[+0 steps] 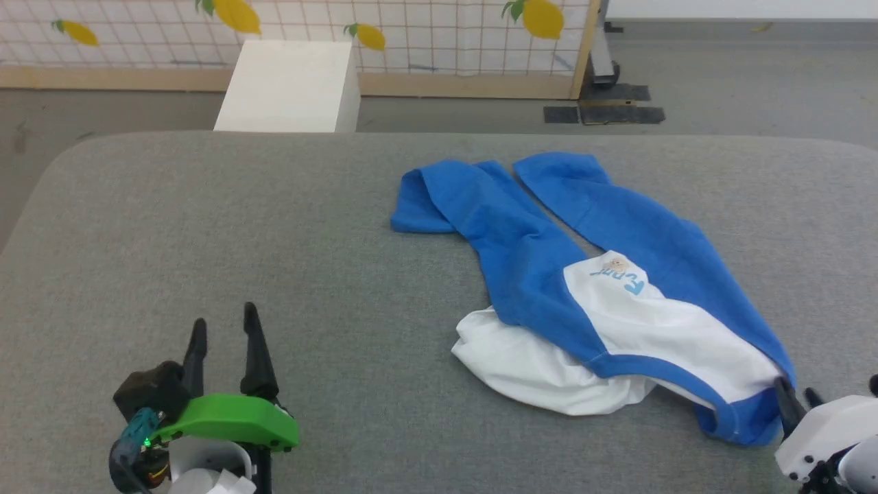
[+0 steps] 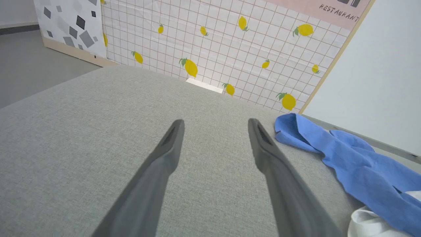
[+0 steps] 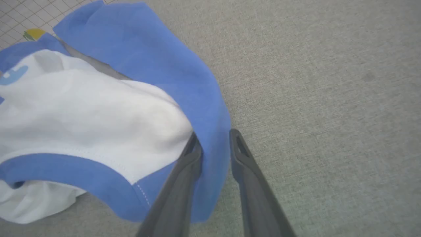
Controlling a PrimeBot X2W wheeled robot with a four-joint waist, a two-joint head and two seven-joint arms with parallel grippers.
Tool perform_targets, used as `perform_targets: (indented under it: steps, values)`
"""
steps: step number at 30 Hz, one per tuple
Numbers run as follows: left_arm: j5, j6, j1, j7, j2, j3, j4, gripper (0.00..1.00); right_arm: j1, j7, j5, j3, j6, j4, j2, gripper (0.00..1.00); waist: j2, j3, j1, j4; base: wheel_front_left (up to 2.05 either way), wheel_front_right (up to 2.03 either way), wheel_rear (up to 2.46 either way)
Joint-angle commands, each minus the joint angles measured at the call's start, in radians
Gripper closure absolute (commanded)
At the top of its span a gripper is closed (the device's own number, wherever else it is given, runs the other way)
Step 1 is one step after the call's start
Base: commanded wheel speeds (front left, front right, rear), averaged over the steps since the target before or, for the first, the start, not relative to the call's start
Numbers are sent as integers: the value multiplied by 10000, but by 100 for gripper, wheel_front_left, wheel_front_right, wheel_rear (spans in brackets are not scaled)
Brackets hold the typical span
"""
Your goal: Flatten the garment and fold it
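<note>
- Head view: the garment (image 1: 617,322) lies crumpled on the counter (image 1: 274,240), well to the right of the left hand (image 1: 223,315), which is wide and empty. Its blue corner meets the right hand (image 1: 796,391).
- Left wrist view: a sleeve lies ahead and to the right of the left hand (image 2: 216,121).
- Right wrist view: the right hand (image 3: 214,135) is narrow, with blue hem between its fingers. Whether it pinches, I cannot tell. Best to seat the cloth deep, close firmly, then pull low and outward.

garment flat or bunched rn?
Bunched. The garment lies crumpled: blue sleeves draped over the white body, more white fabric wadded underneath.
</note>
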Motion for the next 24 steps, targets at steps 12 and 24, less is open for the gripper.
perform_targets:
  steps: [12,24]
  values:
    - [-968,-164,-4088,5210,-376,-1994,1497,0,-499,-1252,364,-72,-13,-964,-20,0,0,374,0,-1480,0,0,0]
    - [482,228,-7698,9239,-154,-4021,4948,0,-840,-1800,927,430,-13,-516,-20,0,0,2240,0,-2962,0,0,0]
